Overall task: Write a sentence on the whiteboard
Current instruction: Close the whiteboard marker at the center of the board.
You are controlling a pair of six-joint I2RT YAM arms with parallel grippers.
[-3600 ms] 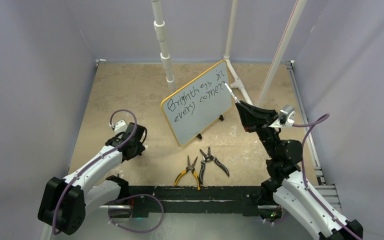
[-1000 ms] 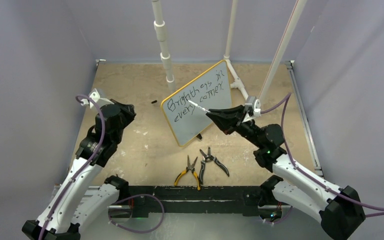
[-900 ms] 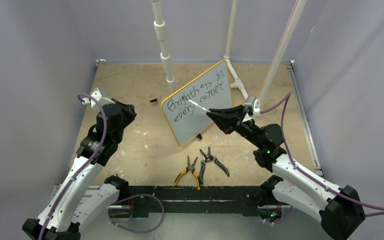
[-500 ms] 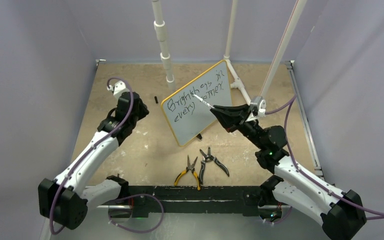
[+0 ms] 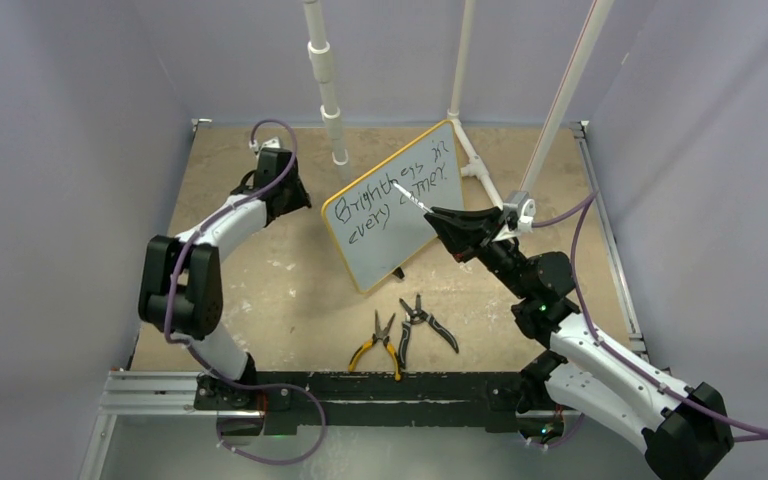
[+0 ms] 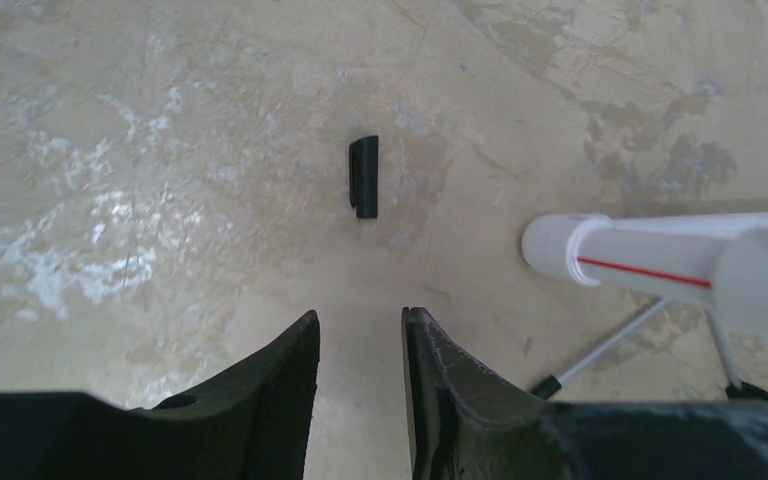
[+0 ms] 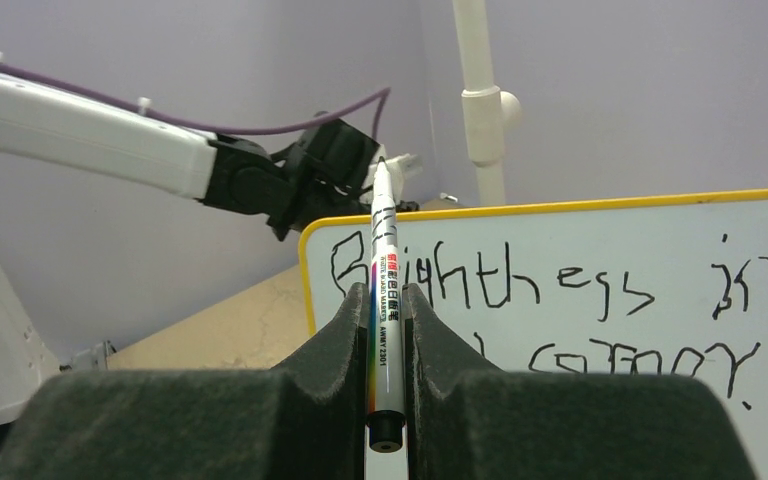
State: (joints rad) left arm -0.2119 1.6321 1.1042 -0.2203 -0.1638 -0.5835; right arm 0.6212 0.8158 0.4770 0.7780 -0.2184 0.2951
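Note:
The whiteboard stands tilted on the table's middle, yellow-rimmed, and also fills the right wrist view. The sentence runs across it in two black handwritten lines. My right gripper is shut on a white marker, whose uncapped tip is at the board's upper line. My left gripper hovers open over the table left of the board, nothing between its fingers. A small black marker cap lies on the table just ahead of them.
Two pairs of pliers lie near the front edge, one yellow-handled, one black. White pipes rise behind the board and at the right; a pipe end is close to the right of my left fingers.
My left arm has swung from the table's left side towards the far middle, over the cap. My right gripper has shifted the marker left along the board.

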